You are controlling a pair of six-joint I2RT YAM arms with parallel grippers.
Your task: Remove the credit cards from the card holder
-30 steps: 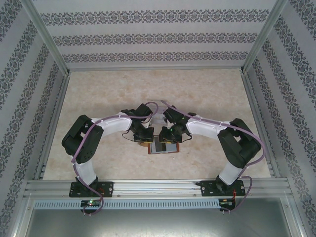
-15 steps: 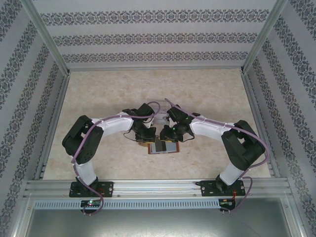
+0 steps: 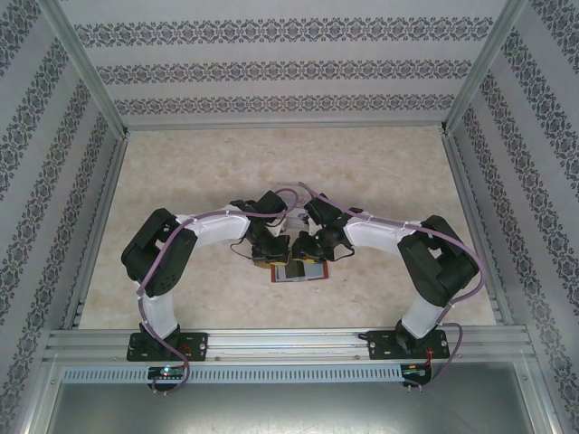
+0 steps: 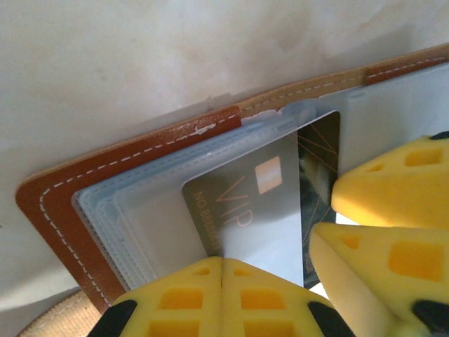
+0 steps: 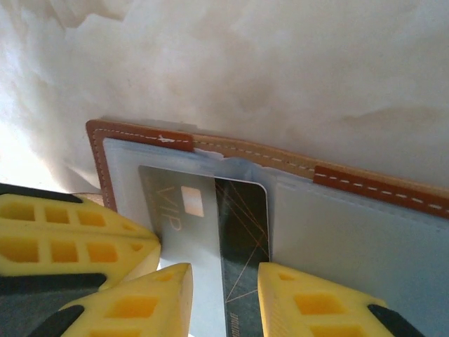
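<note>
The card holder (image 3: pixel 312 271) lies open and flat on the table between the two arms, brown leather rim (image 4: pixel 140 151) (image 5: pixel 140 135) around greyish clear pockets. One credit card shows in one pocket: a grey VIP card (image 4: pixel 259 203) (image 5: pixel 179 203) with a dark end (image 4: pixel 319 161) (image 5: pixel 242 225) with thin gold lines. My left gripper (image 4: pixel 223 263) (image 3: pixel 274 250) is shut, its tip resting at the VIP card's edge. My right gripper (image 5: pixel 224 302) (image 3: pixel 308 250) is open a little, and the card's dark end lies in the gap between its yellow fingers (image 5: pixel 316 302).
The wallet rests on a pale marbled tabletop (image 3: pixel 380 172), near the front middle. Patterned walls and aluminium frame posts (image 3: pixel 99 217) close in the table on three sides. A tan strap tab (image 4: pixel 49 323) pokes out at the wallet's corner.
The left arm has shifted slightly right, bringing its gripper closer over the wallet. The right gripper's fingers have spread a touch wider.
</note>
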